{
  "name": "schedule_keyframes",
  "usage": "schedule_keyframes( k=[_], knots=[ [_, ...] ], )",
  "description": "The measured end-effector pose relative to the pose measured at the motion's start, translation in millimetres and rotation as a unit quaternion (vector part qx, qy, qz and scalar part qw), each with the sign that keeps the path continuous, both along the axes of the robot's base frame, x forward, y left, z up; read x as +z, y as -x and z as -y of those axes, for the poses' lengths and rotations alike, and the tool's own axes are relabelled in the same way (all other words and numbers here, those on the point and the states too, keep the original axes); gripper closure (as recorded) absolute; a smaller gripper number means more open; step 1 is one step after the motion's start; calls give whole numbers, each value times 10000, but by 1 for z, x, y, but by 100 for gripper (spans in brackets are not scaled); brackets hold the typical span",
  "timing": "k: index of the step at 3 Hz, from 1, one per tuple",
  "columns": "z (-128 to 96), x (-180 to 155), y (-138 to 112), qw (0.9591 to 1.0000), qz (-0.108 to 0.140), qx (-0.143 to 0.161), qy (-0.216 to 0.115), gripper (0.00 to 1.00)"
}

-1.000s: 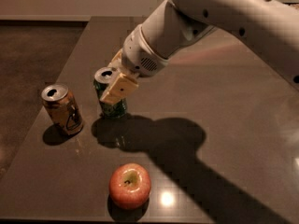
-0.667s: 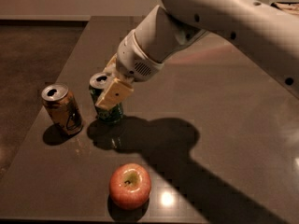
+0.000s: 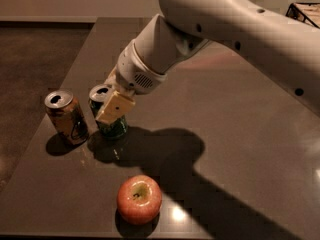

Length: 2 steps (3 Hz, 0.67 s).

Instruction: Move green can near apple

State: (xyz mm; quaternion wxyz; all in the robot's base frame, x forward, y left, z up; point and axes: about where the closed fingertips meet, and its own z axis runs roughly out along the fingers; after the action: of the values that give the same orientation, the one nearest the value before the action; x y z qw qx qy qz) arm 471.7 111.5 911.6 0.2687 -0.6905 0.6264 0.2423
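1. Sitting nearest the camera, the apple (image 3: 139, 199) rests stem-dimple up close to the front edge of the table (image 3: 240, 134). It is the goal marker, so it is best left where it is. It carries no sticker or writing.
2. Just behind it, with a strip of bare table between them, the green can (image 3: 114, 128) stands upright. It is not yet beside the apple.
3. The gripper (image 3: 111, 109) is at that can. One tan finger (image 3: 116, 106) lies flat across its front wall, and the other is hidden behind it. By my reading the jaws are opening to let go of the can, leaving it upright. The finger covers most of the can's markings, and nothing legible shows.
4. Just left of the green can, apart from it, the orange-tan can (image 3: 66, 116) stands with its top opened. Its side bears a dark mark that I cannot read. It plays no part here, yet a sideways swing could knock it.
5. Farthest back, the pale arm (image 3: 225, 24) slopes down from the upper right, throwing its shadow toward the apple.
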Motion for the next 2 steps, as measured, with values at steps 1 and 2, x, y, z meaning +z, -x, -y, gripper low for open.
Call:
schedule_keyframes(
  k=[1, 2],
  knots=[
    [1, -5, 2, 10000, -20, -51, 45, 15],
    [4, -7, 3, 9999, -21, -103, 54, 0]
  ],
)
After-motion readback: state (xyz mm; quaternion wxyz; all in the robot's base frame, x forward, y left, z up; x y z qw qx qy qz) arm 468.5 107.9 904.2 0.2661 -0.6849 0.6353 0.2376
